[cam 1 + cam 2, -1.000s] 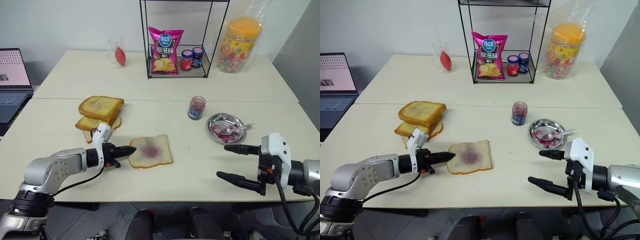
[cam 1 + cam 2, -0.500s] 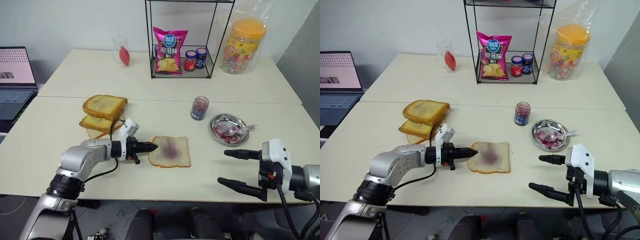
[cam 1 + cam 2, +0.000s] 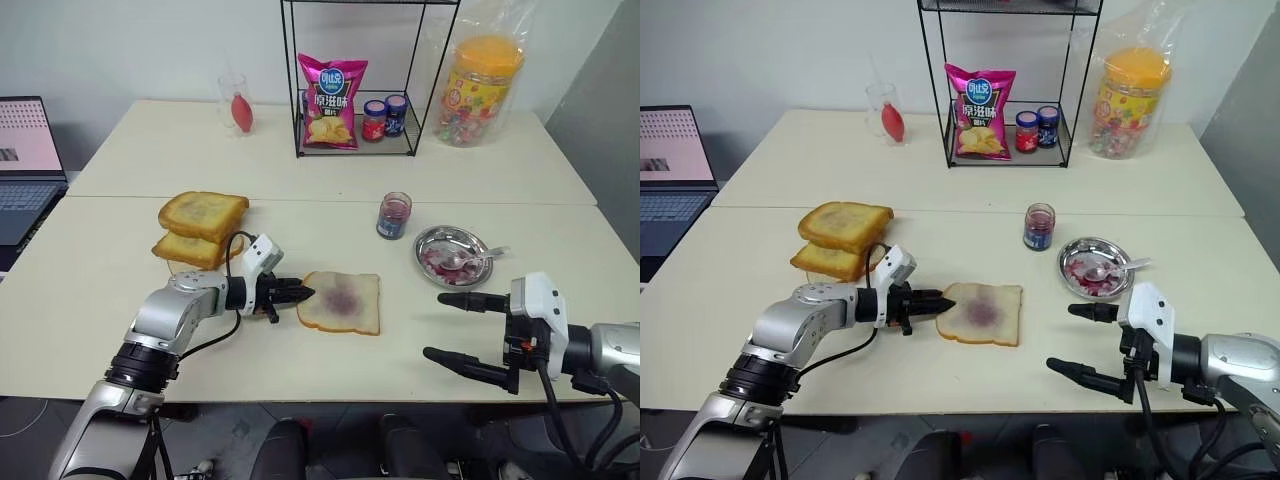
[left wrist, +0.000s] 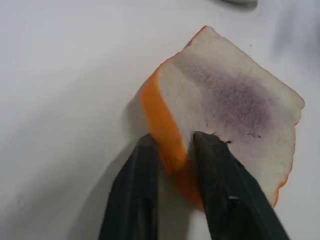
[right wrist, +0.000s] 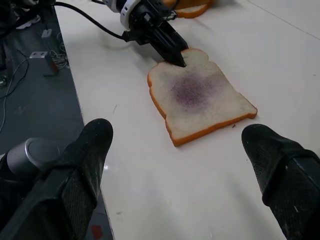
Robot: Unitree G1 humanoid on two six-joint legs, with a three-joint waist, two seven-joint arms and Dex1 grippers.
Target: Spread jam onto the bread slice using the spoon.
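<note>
Bread: we see the bread slice (image 3: 340, 303) flat on the table (image 3: 120, 300), its crust edge between our left gripper (image 4: 176, 150) fingers, narrowly parted.
Spoon: the spoon (image 3: 472, 259) lies in the steel dish (image 3: 452, 255), handle pointing right, just beyond our right gripper (image 3: 448, 326).
Right tool: spread wide, empty, the nearer 1.
Jam: the jam (image 3: 394, 215) stands beside the dish.

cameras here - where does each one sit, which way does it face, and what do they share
Left and right eye views: on the head, facing forward and down over the table; both arms show, left hand at the bread slice, right hand open.
Left wrist view: along its fingers, straddling the slice's crust.
Right wrist view: between its spread fingers, facing the slice and the left hand.
Shared: the bread slice appears in all four.
</note>
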